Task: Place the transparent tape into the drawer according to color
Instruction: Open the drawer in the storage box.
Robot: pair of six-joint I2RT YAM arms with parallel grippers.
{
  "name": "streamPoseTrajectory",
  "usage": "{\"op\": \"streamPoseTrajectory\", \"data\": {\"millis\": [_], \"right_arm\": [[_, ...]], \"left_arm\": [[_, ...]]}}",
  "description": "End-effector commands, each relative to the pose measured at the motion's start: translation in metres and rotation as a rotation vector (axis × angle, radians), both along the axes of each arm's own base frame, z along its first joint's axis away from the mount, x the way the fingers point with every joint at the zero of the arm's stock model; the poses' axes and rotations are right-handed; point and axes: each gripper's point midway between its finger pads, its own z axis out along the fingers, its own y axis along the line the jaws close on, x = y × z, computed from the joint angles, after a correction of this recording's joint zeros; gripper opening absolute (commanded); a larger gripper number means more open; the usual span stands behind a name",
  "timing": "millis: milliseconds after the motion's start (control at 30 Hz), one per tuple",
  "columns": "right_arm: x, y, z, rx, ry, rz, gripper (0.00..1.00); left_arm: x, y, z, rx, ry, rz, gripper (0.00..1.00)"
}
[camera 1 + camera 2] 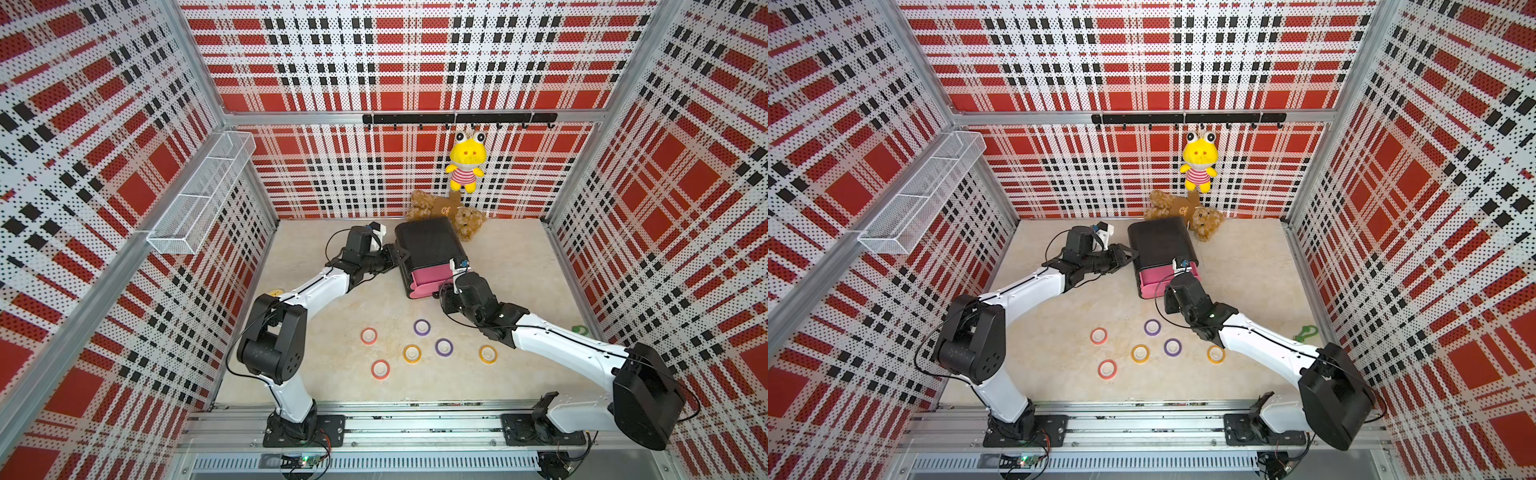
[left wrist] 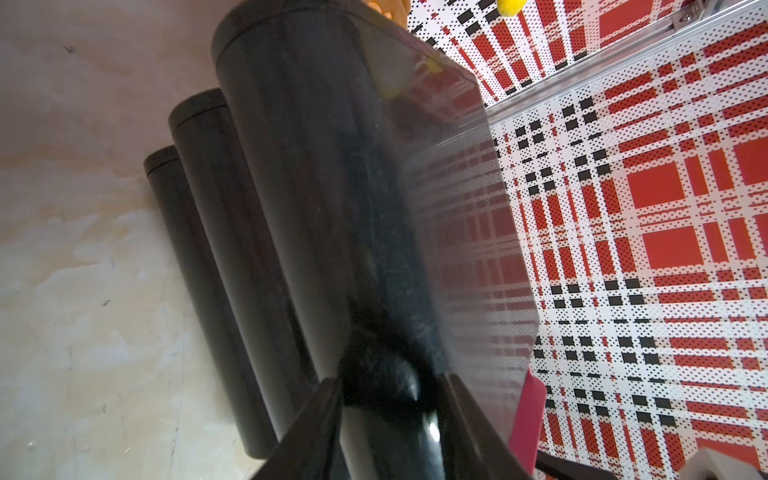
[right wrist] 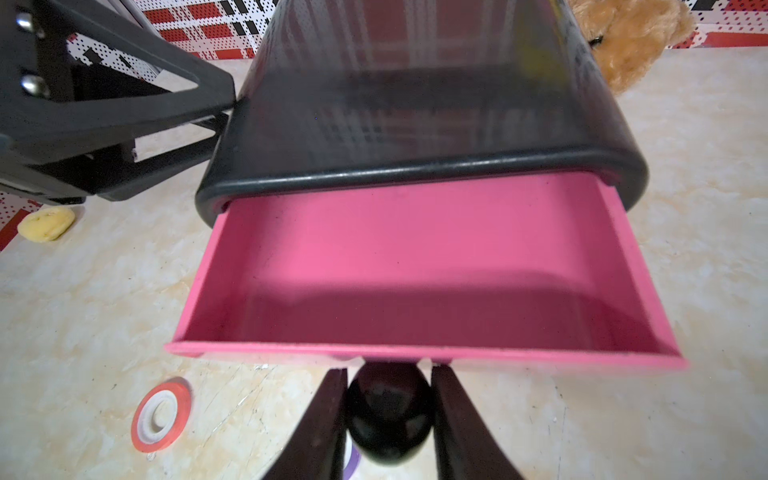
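Drawer (image 3: 415, 270) out, knob (image 3: 388, 415) in hand!
Right gripper (image 3: 388, 372) pinches knob; left gripper (image 2: 390, 380) clamps cabinet (image 3: 415, 104). Pull straight and level, no skidding.

Item count: two red tape rings (image 1: 368, 336) (image 1: 380, 369), two purple tape rings (image 1: 422, 327) (image 1: 444, 347), two yellow-orange tape rings (image 1: 412, 353) (image 1: 488, 354) (six rings total), one black cabinet (image 1: 428, 243), one pink drawer (image 3: 424, 351) standing open, one black knob (image 3: 388, 411), one brown teddy bear (image 1: 467, 222), one yellow plush frog (image 1: 466, 160), one wire basket (image 1: 199, 195).

Top views overhead; both wrist views share cabinet (image 3: 415, 104).
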Motion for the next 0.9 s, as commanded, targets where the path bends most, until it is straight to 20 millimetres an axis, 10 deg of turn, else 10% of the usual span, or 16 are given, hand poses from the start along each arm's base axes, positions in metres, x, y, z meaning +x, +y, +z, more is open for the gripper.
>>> {"op": "streamPoseTrajectory", "data": {"millis": [0,600,867], "right_arm": [[-0.011,0.007,0.012,0.023,-0.023,0.023,0.16],[-0.032,0.006,0.01,0.031,-0.014,0.029,0.16],[-0.028,0.004,0.004,0.001,-0.024,0.01,0.48]], "left_arm": [[-0.007,0.001,-0.03,0.052,0.082,-0.007,0.45],[-0.007,0.001,-0.031,0.052,0.086,-0.007,0.44],[-0.008,0.001,-0.031,0.052,0.086,-0.008,0.45]]}}
